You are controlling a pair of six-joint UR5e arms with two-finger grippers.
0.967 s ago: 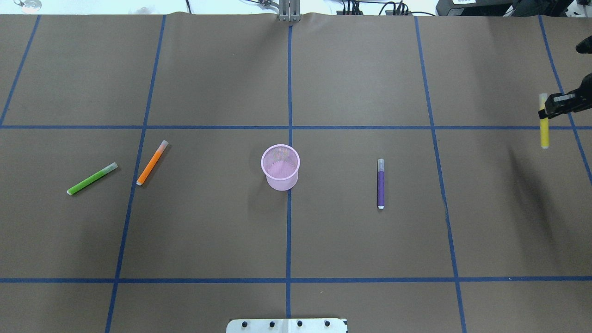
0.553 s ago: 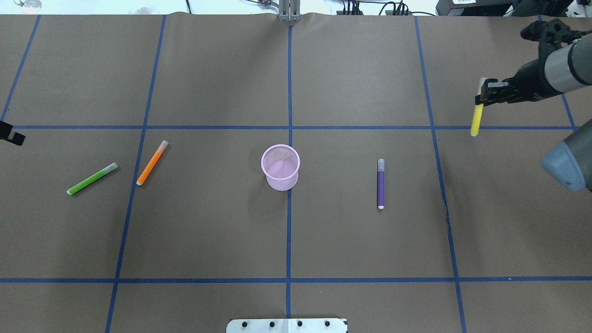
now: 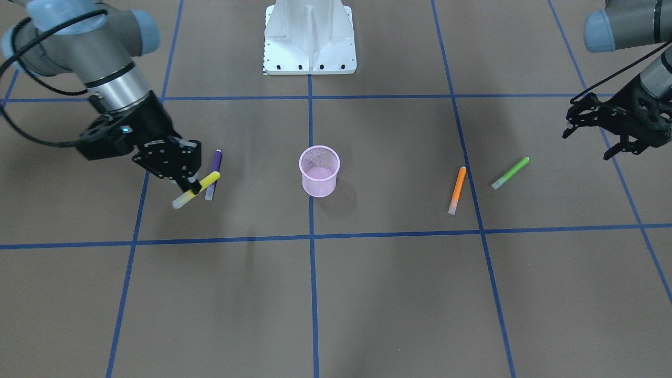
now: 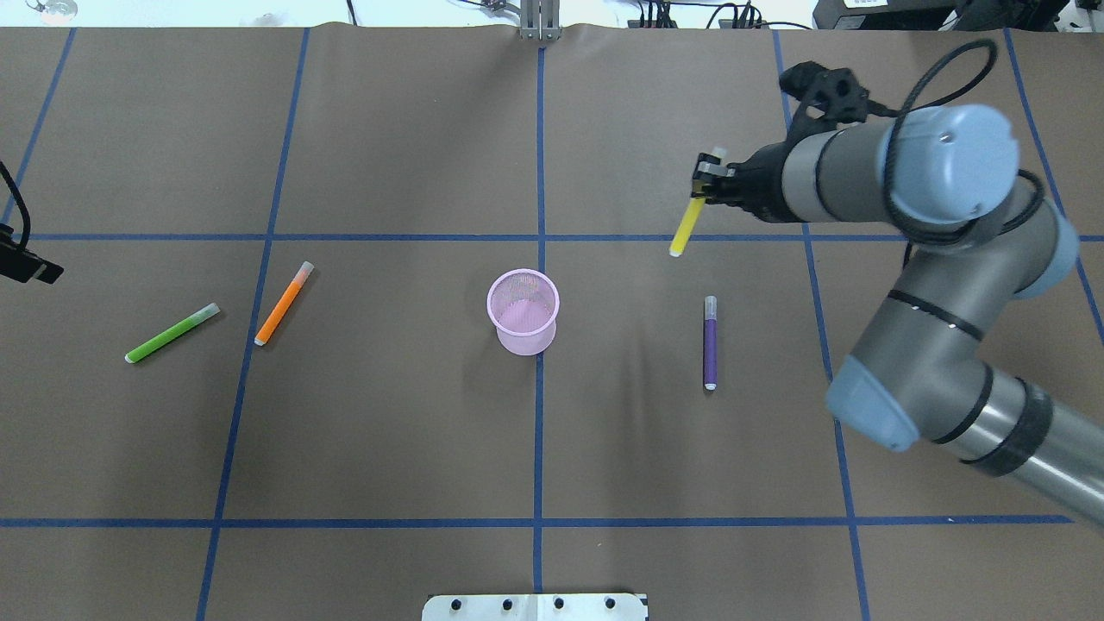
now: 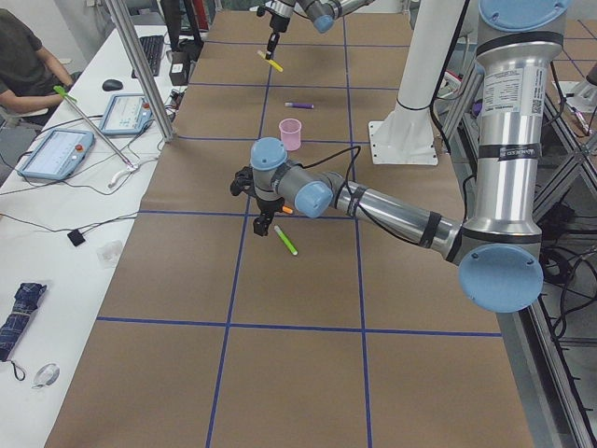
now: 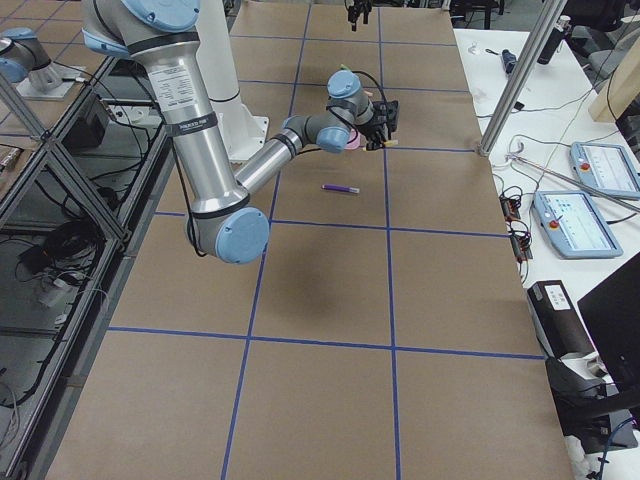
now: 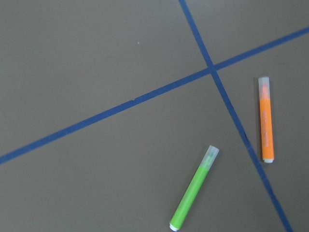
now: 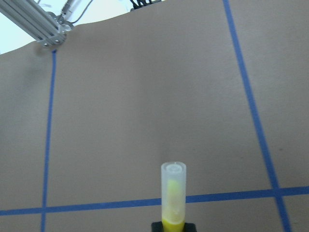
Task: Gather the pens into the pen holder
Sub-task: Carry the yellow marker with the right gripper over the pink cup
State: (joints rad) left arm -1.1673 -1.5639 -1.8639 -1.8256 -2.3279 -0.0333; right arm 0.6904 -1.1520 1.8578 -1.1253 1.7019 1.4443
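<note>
The pink mesh pen holder [image 4: 523, 310] stands upright at the table's centre and also shows in the front view [image 3: 319, 170]. My right gripper [image 4: 709, 177] is shut on the yellow pen [image 4: 686, 226] near its pale cap and holds it above the table, right of and beyond the holder. The right wrist view shows the pen's cap end [image 8: 173, 195]. The purple pen [image 4: 710, 343] lies right of the holder. The orange pen [image 4: 284, 304] and green pen [image 4: 172, 333] lie at the left. My left gripper [image 3: 590, 137] is open and empty, above the table left of the green pen [image 3: 510, 172].
Brown paper with blue tape lines [image 4: 539, 431] covers the table. The robot's white base plate [image 4: 535, 607] sits at the near edge. The left wrist view shows the green pen [image 7: 194, 194] and orange pen [image 7: 266, 119] on the paper below.
My right arm has swung left from the table's right edge toward the holder, carrying the yellow pen. My left gripper has come into the overhead view at the left edge.
</note>
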